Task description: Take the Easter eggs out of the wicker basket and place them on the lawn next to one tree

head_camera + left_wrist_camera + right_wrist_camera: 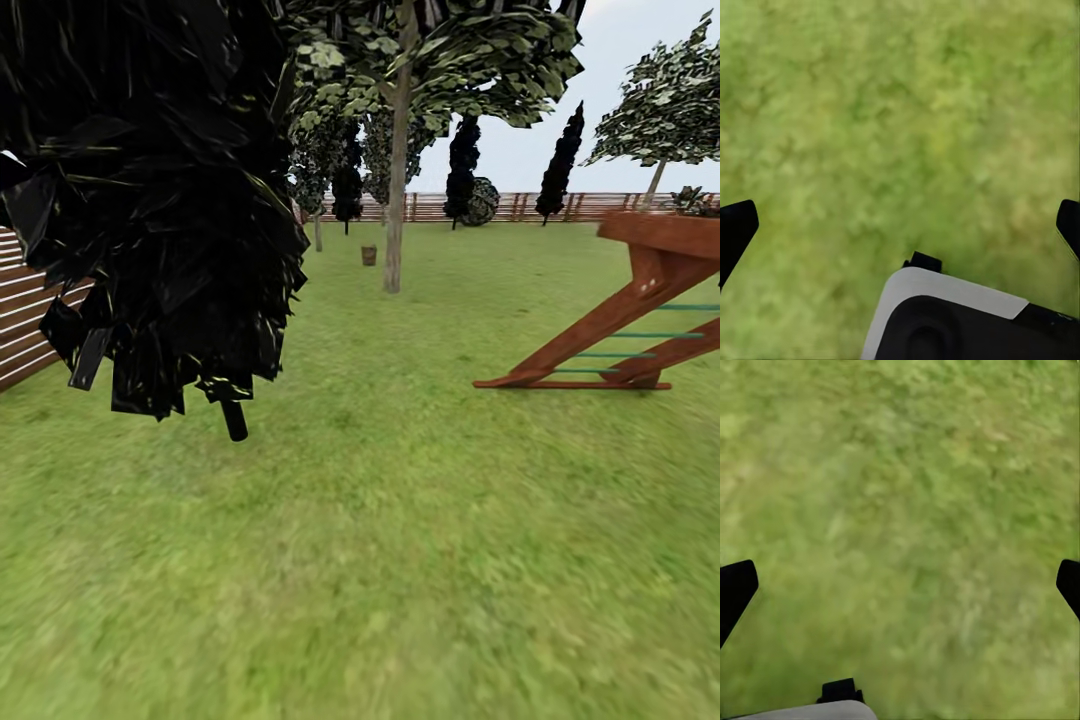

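Both grippers spread wide over lawn (pixel 400 560); wicker basket (pixel 369 256) far off.

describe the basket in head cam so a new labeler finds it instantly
Start at the brown slatted fence across the far end of the lawn, then find the pale-trunked tree standing just right of centre. The basket sits on the grass just left of that trunk's base, tiny at this range. It is the only short brown bucket shape there; its neighbours are tall trunks and dark bushes.
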Available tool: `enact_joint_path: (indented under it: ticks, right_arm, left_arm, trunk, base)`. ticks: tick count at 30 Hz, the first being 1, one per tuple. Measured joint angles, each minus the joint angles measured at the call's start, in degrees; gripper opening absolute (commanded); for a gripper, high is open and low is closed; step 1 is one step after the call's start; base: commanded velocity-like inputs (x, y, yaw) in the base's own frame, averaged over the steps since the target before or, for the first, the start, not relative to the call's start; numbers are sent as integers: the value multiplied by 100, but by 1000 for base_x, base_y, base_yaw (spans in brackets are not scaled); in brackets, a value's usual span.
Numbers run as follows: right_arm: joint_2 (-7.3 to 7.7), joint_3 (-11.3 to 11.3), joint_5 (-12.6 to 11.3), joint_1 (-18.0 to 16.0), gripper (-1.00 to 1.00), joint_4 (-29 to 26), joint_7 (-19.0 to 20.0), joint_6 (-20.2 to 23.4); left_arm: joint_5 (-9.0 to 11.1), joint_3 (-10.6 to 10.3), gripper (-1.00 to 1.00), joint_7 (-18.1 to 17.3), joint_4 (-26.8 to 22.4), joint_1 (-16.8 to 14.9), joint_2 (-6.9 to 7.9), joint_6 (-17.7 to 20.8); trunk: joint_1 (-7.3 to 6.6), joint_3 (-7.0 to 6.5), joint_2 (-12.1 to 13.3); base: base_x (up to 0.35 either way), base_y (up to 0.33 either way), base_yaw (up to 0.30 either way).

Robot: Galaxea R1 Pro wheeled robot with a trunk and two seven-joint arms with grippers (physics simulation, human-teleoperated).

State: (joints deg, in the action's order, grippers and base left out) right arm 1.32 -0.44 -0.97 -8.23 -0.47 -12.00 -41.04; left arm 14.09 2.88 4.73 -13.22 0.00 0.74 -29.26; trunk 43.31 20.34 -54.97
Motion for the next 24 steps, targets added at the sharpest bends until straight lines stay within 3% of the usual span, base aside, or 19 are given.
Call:
enact_joint_path:
  ticks: [18,21,24]
  right_arm:
    - [-29,3,-20,0,100,-27,-14,-2]
    - [-42,11,-25,-1,100,-233,-19,-10]
    - [-44,4,-40,0,100,-884,-26,-3]
  left_arm:
    - [5,-5,100,6,9,0,-3,1]
    - [5,-12,100,8,9,0,-20,2]
    - [5,-14,100,10,9,0,-26,3]
  trunk:
    - [0,0,0]
    - [0,0,0]
    - [0,0,0]
  base:
    - [333,42,0]
    - [322,-127,0]
    - [307,-185,0]
